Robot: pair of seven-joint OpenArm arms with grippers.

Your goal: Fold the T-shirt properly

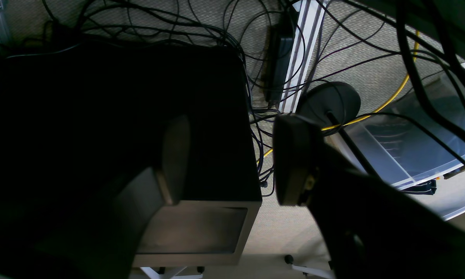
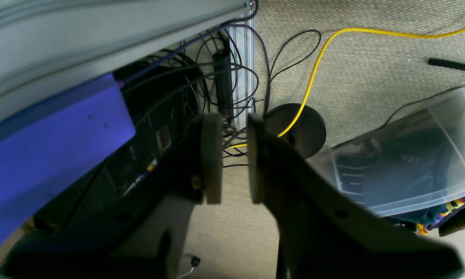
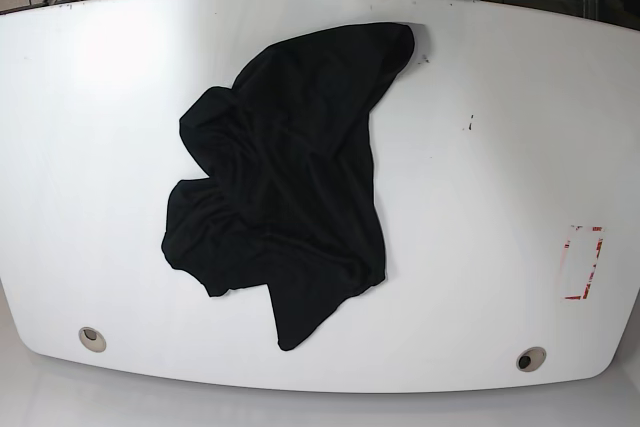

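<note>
Fingers on both grippers are gripping nothing: left gripper [image 1: 232,159] standing about half open, right gripper [image 2: 234,159] standing slightly parted. Centre-frame on the table [image 3: 520,197], the T-shirt [image 3: 285,187] is lying crumpled; folding is looking unstarted.

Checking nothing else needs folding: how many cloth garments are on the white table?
1. A crumpled plain black soft fabric T-shirt lies left of centre on the white table, stopping short of its far edge. Anything beneath it would be hidden.
</note>
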